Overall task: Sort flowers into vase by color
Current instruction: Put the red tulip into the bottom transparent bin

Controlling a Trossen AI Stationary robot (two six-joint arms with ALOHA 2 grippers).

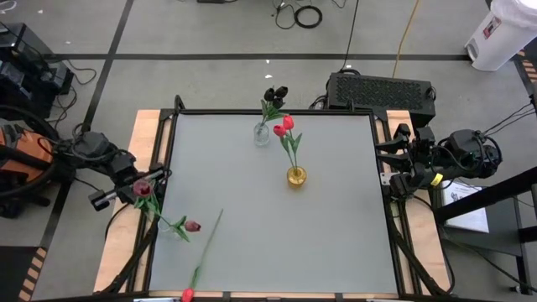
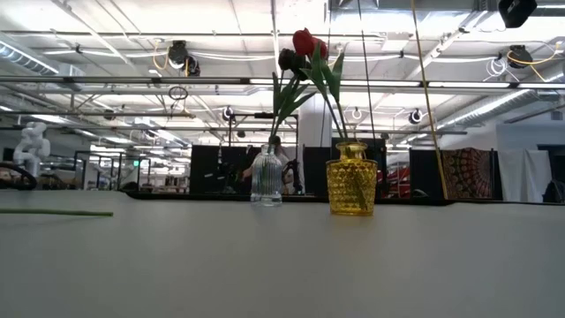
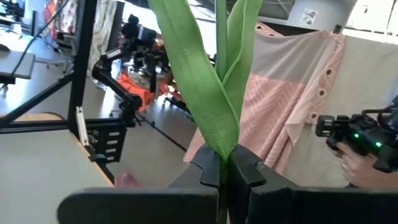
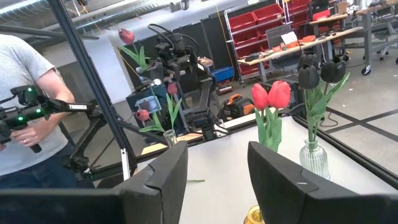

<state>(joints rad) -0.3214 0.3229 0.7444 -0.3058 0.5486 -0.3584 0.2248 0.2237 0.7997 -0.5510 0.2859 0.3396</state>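
My left gripper (image 1: 149,178) (image 3: 224,167) hovers over the table's left edge, shut on a tulip with a dark red head (image 1: 143,189). The tulip's stem slants toward a small clear vase (image 1: 174,230) with a pink head (image 1: 193,226) beside it. A clear vase (image 1: 262,133) (image 2: 267,177) near the far edge holds black tulips (image 1: 275,92). The yellow vase (image 1: 296,176) (image 2: 350,181) holds red tulips (image 1: 284,126). One red tulip (image 1: 205,252) lies flat near the near edge. My right gripper (image 1: 388,166) (image 4: 217,163) waits open at the right edge. My left gripper pinches the tulip's green stem where the leaves join (image 3: 222,152), between its two fingers. The stem runs across the fingers, and the leaves (image 3: 199,81) rise above them. The flower is lifted off the table. Whether its lower end sits in the small clear vase I cannot tell.
A black frame (image 1: 172,117) borders the grey tabletop (image 1: 319,243). A person holding a controller (image 4: 25,124) stands beyond the table's near side. A black box (image 1: 382,88) sits past the far right corner.
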